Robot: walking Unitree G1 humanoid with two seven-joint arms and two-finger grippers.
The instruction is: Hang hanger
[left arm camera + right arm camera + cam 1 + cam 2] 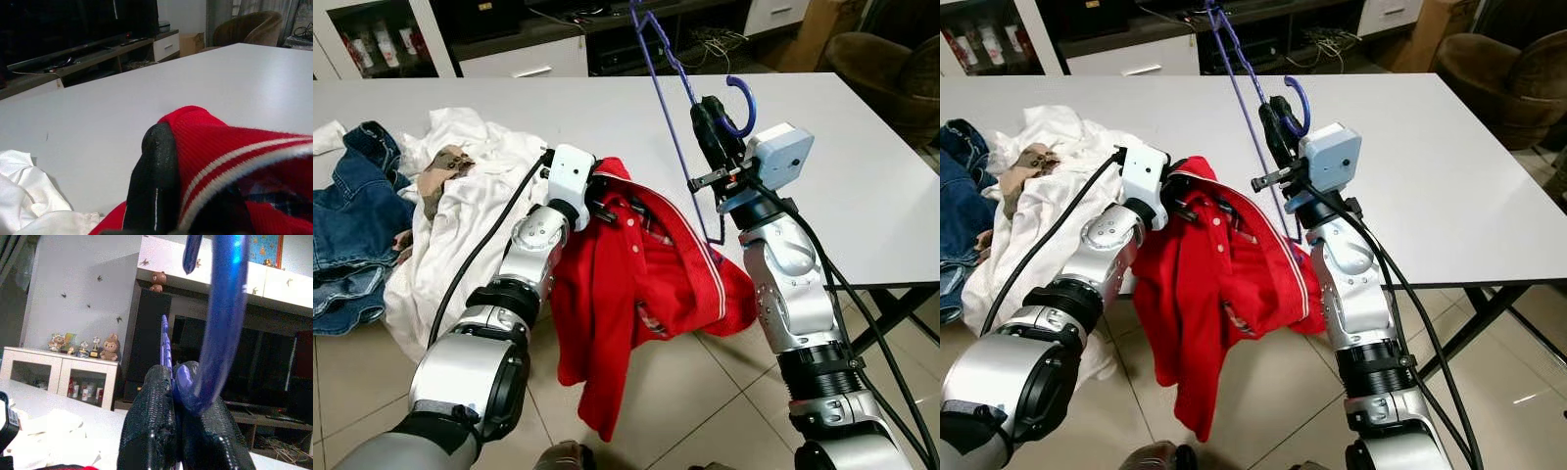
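1. There is one hanger (pixel 677 108), blue-purple and thin-framed. The right gripper (pixel 710 122) holds it up above the white table (pixel 862 176), right of centre, with the black fingers (pixel 149 431) closed tight around the base of the hook. The hook curls over the gripper and the frame slants away toward the far side.
2. There is one red garment (pixel 636 284) with white-striped trim. It is draped over the table's near edge, part on the top and part hanging toward the floor.
3. The left gripper (pixel 597 201) is at the garment's collar, on its left side. One black finger (pixel 154 181) lies pressed against the striped red trim, with cloth bunched around it; the fingers appear closed on the collar.
4. One heap of white cloth (pixel 460 215) lies just left of the red garment and spills over the near edge. A small patterned scrap (pixel 440 171) sits on top of it.
5. One pile of blue denim (pixel 352 225) lies at the far left of the table, touching the white heap.
6. The hanger's lower corner comes down just beside the red garment's right side, close to the right arm.
7. The right and far parts of the table are bare. A brown armchair (pixel 891 64) stands beyond the far right corner, and a low dark media unit (pixel 509 39) runs along the far side. Tiled floor (pixel 705 392) shows under the near edge.
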